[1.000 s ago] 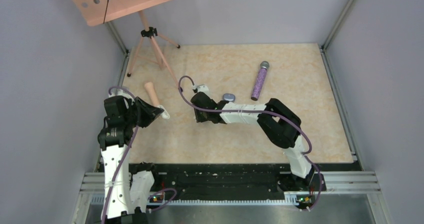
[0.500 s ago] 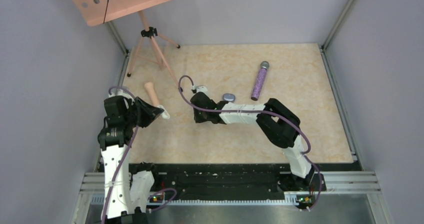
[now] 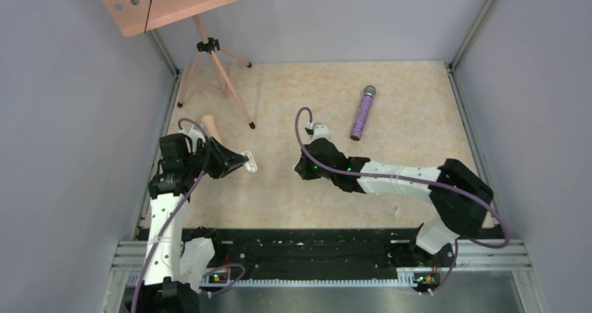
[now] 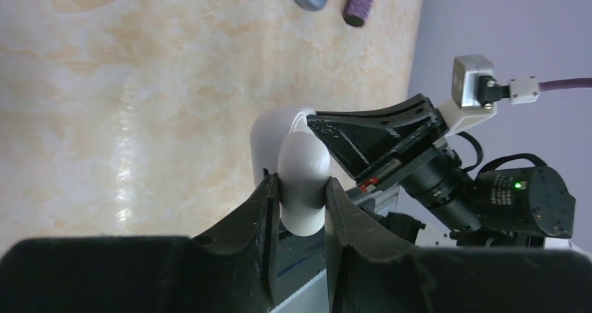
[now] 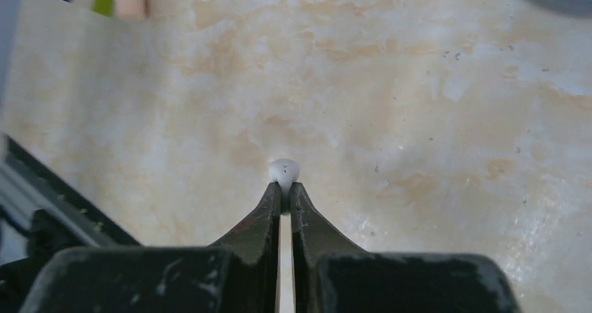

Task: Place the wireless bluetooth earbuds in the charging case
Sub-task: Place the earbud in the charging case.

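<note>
Earbud [image 5: 283,170], white, sits pinched at the tips of the right jaws, which are nearly closed on it, above the desk [image 5: 419,117]. Left jaws clamp a white case [image 4: 301,180] off the desk, apart from the earbud. Microphone [image 3: 362,112] lies on the desk farther back.

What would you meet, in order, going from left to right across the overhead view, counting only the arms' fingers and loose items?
In order: left fingers → the white case they grip → right fingers, pinching an earbud → microphone.
</note>
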You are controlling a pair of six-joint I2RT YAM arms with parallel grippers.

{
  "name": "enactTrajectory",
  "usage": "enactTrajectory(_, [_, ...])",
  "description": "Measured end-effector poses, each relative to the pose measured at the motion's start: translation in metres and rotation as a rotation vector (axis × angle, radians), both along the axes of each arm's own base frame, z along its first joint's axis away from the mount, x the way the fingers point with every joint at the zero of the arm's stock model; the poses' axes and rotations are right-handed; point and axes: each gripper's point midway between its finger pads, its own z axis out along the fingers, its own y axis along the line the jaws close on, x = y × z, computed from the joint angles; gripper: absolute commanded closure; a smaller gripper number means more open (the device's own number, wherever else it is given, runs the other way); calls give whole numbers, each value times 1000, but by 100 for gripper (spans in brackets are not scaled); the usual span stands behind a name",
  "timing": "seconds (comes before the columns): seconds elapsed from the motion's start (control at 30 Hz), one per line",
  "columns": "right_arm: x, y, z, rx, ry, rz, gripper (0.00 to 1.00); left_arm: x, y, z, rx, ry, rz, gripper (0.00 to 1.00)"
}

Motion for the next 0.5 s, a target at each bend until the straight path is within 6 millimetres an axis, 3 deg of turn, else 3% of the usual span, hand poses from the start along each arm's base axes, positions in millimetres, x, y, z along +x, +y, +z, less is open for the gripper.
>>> enactTrajectory(0.23, [-12, -12, 75, 252, -88, -39, 100, -4, -37, 8, -96, -42, -175, 100])
enactTrajectory(0.37, [-13, -10, 112, 365, -128, -43, 100, 0, -41, 9, -120, -55, -201, 100])
enactTrajectory(0.5, [-15, 0, 132, 422, -127, -21, 100, 2, -42, 10, -128, -60, -200, 100])
